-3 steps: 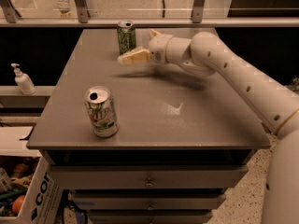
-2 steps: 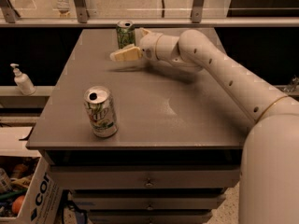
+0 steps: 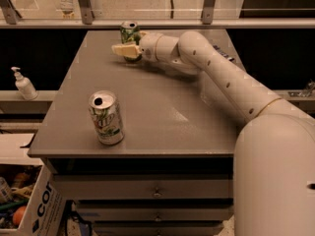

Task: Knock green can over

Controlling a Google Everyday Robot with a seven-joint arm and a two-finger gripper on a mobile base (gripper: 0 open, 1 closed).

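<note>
at table's (image 3: pixel 197 127) 12 o'clock edge i see the green can (image 3: pixel 129 32) upright, w/ gripper (image 3: pixel 124 48) right at its 6 o'clock side; can't tell if claw's spread or closed. white can (image 3: pixel 105 117) stands at 7 o'clock.

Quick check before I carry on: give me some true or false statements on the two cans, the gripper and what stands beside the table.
1. The green can stands upright at the far end of the table. True.
2. The gripper is next to the can at the front edge. False: it is at the green can's lower part, far from the white can.
3. The white can lies on its side. False: it stands upright, open top showing.
4. A pump bottle stands on the ledge left of the table. True.
5. The arm reaches in from the picture's left. False: it comes from the right.
</note>
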